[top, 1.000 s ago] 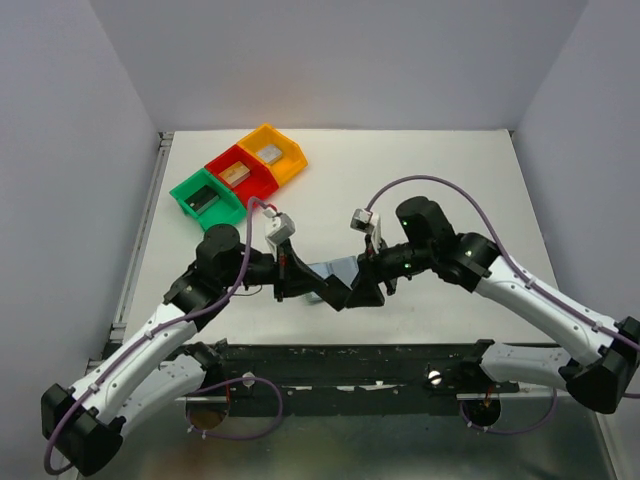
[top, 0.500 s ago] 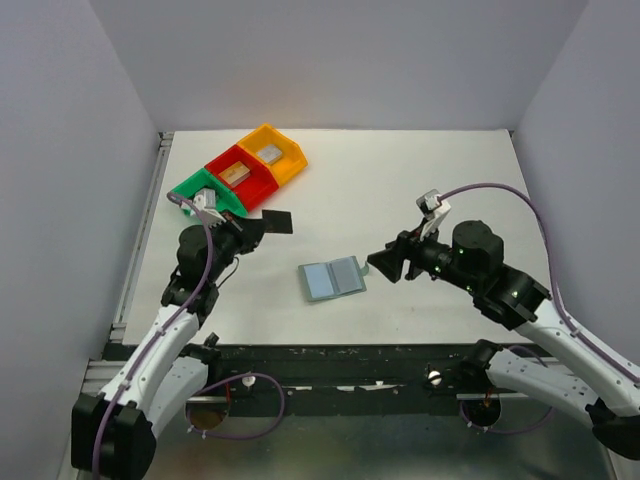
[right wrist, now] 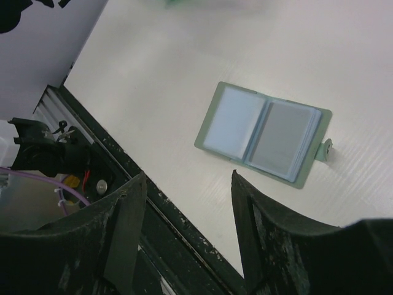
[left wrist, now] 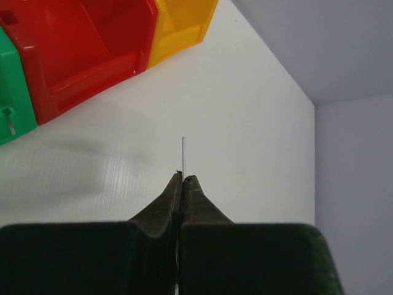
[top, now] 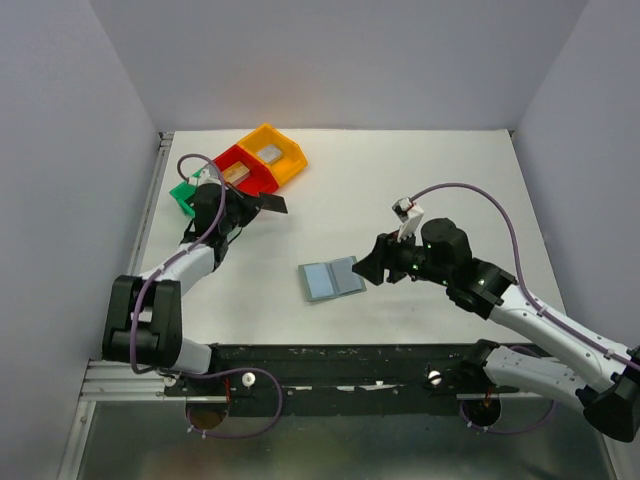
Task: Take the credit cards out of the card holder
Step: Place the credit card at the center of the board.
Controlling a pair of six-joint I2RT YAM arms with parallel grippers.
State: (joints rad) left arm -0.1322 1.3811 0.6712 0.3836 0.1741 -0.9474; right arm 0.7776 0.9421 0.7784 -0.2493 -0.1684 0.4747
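The card holder (top: 332,279) lies open on the table near the front middle, pale blue-grey panels up; it also shows in the right wrist view (right wrist: 264,132) with its little tab at the right. My left gripper (top: 248,205) is shut on a black credit card (top: 271,204), held in the air beside the bins. In the left wrist view the card (left wrist: 183,153) shows edge-on as a thin line between the closed fingertips (left wrist: 182,179). My right gripper (top: 368,268) is open and empty, just right of the holder, above the table (right wrist: 189,178). Other cards are not visible.
Green (top: 183,195), red (top: 243,168) and yellow (top: 272,152) bins stand in a row at the back left, the red one holding a tan block and the yellow one a grey block. The red (left wrist: 73,49) and yellow (left wrist: 181,24) bins fill the left wrist view's top left. The table's front rail (right wrist: 92,172) lies below the holder.
My left arm has swung back and left toward the bins, carrying the black card. My right gripper has moved back close to the open holder.
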